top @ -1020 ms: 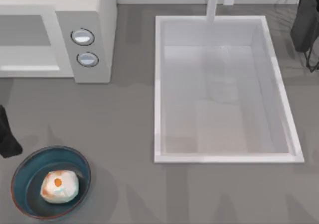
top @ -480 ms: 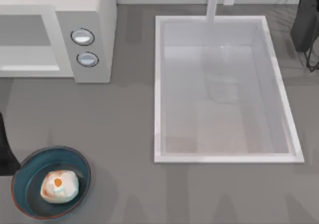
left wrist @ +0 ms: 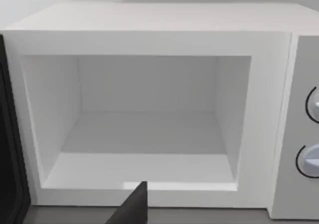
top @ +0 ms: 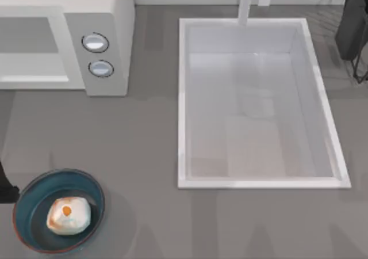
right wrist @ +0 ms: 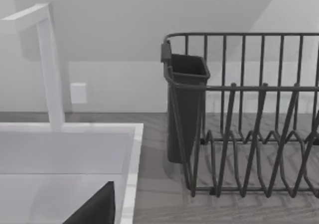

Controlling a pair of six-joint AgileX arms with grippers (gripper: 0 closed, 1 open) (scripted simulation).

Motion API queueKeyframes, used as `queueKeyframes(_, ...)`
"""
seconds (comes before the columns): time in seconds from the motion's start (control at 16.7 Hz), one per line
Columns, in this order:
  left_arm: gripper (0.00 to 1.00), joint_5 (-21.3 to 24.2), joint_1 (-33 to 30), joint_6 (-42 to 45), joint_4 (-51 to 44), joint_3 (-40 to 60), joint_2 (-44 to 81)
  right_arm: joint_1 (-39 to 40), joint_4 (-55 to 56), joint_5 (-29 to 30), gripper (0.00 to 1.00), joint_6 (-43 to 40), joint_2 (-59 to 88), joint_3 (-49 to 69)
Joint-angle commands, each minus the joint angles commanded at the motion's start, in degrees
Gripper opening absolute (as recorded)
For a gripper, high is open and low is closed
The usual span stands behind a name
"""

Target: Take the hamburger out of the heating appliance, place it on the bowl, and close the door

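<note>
Hamburger (top: 68, 215): resting in the blue bowl (top: 34, 193), front-left of table; delivered. Microwave (left wrist: 149, 40): cavity open and empty, door not yet shut. My left gripper (top: 4, 187): beside the bowl's rim; finger spread, cannot tell. Holding nothing visible.
</note>
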Motion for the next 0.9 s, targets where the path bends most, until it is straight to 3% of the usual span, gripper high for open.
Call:
queueKeyframes(0.48, 0.02, 0.0, 0.0, 0.0, 0.0, 0.0, 0.0, 0.0, 0.0, 0.0, 1.0, 0.0, 0.0, 0.0)
queueKeyframes(0.9, 0.0, 0.0, 0.0, 0.0, 0.0, 0.0, 0.0, 0.0, 0.0, 0.0, 1.0, 0.0, 0.0, 0.0)
